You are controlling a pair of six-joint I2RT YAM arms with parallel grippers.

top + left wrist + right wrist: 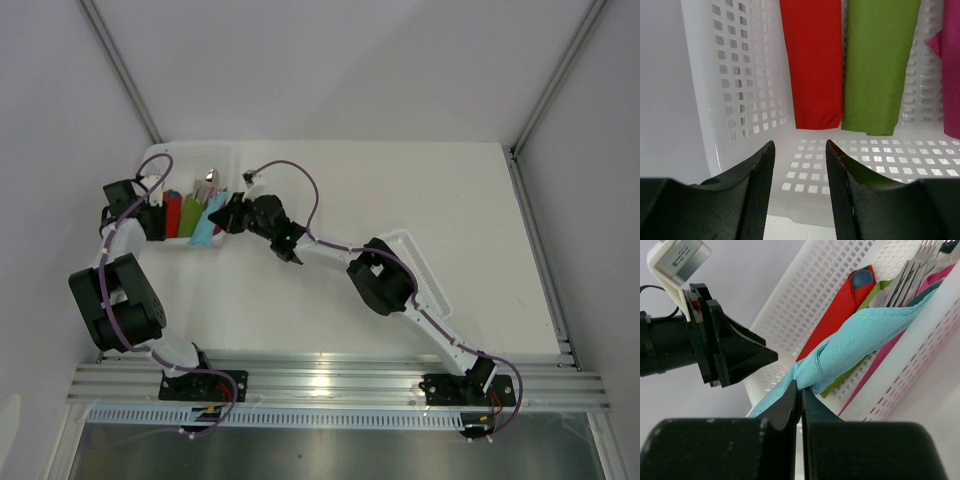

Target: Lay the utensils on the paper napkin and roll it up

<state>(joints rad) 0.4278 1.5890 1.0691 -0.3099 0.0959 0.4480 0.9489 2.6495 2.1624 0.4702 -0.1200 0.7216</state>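
Observation:
The paper napkin is a teal roll lying slanted across the near wall of the white perforated basket, between the other rolls. My right gripper is shut on its lower end. From above, the teal roll shows at the basket's right side with the right gripper on it. Silver fork tines stick out at the roll's far end; I cannot tell whether these utensils sit inside it. My left gripper hangs open and empty over the basket's floor, just short of the red roll.
A red roll, a green roll and a pink roll lie side by side in the basket. Silver cutlery tips show at its far end. A second white perforated tray lies under the right arm.

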